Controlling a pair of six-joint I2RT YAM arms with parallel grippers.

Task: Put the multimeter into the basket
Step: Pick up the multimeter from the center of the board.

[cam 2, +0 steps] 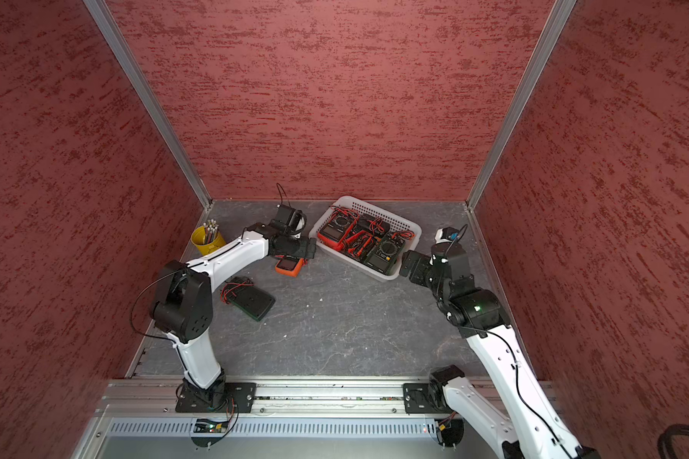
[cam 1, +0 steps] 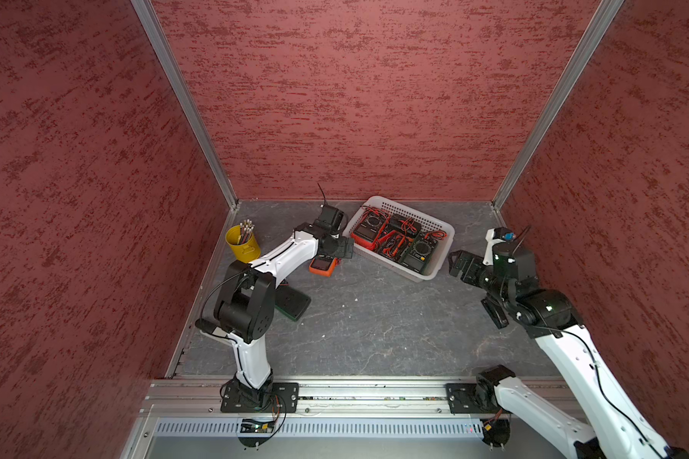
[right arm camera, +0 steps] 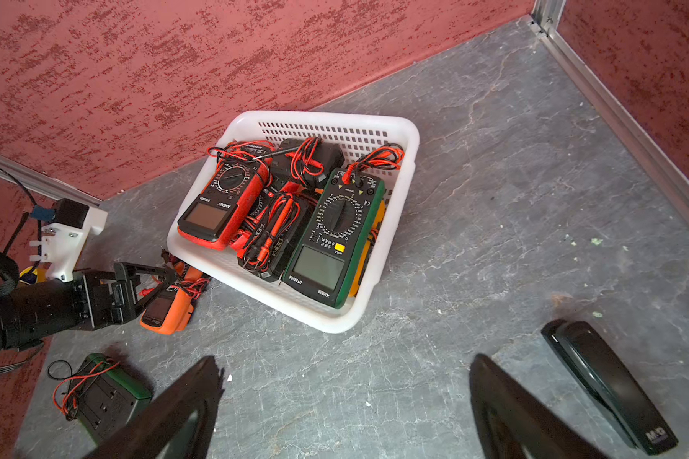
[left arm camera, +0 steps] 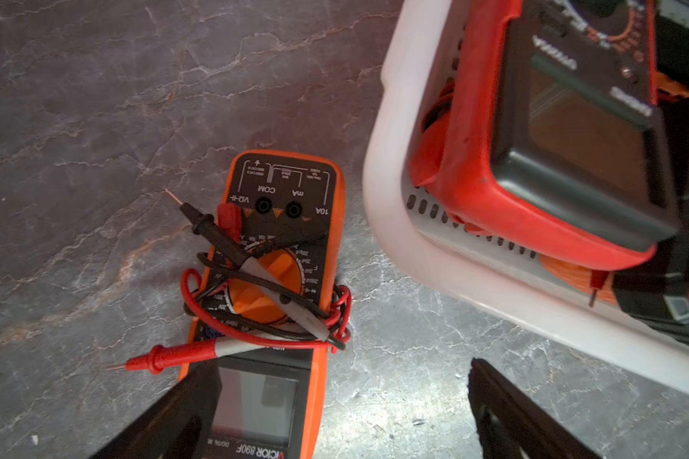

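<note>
Robot lab cell: red walls (cam 1: 355, 99), aluminium frame (cam 1: 186, 103), 2 arms (cam 1: 287, 252) (cam 1: 569, 357).

White links (cam 1: 291, 254), black joints (cam 1: 247, 306), black left claw (cam 1: 347, 248), thin black cables (cam 1: 211, 294)

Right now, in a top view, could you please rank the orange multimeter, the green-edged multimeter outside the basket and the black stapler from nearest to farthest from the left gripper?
1. orange multimeter: directly beneath the open left gripper, on the left side.
2. green-edged multimeter: farther toward the front, also on the left side.
3. black stapler: far across, on the right side.
</note>
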